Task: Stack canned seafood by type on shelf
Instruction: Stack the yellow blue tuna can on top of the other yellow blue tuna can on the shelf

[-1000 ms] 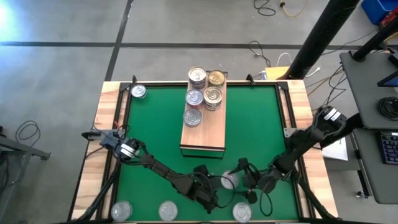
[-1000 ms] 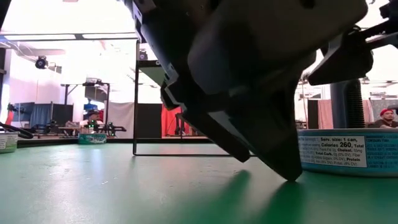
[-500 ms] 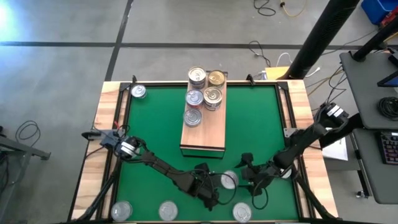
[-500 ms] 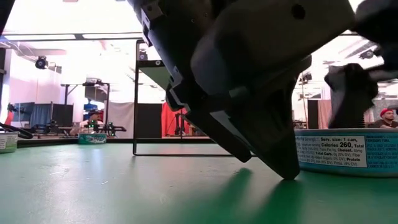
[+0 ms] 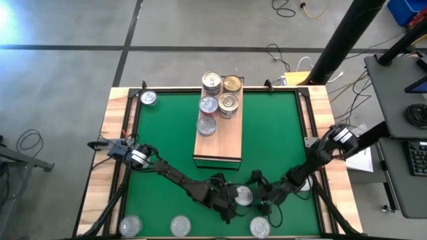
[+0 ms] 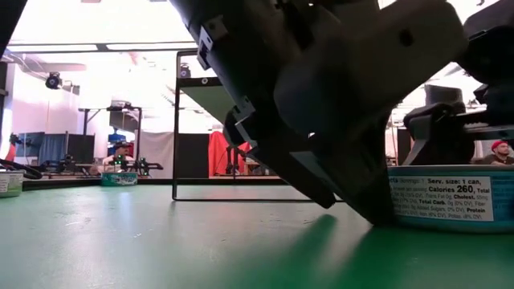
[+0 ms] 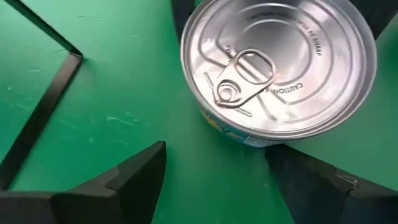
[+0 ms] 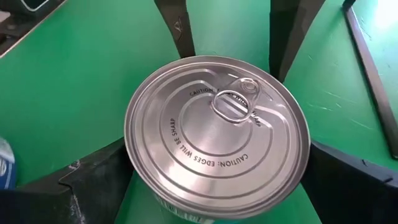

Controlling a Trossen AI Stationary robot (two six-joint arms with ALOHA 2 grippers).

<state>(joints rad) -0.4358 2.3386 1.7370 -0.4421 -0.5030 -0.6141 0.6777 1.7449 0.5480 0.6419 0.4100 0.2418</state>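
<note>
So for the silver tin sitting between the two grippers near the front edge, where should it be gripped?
Grip the tin across its side wall, coming from above. It stands upright on the mat, lid with pull tab facing up, and is short, so only the round wall offers opposed faces. The right gripper already straddles it, open; the left gripper is open beside it.

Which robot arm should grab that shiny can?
Probably the right gripper: its open fingers already sit on both sides of the silver can. The left gripper is open too, but the can lies ahead of its fingers.

The green table (image 5: pixel 160 133) carries a wooden shelf (image 5: pixel 225 143) bearing five cans (image 5: pixel 208 125), with loose cans (image 5: pixel 148 99) around.
</note>
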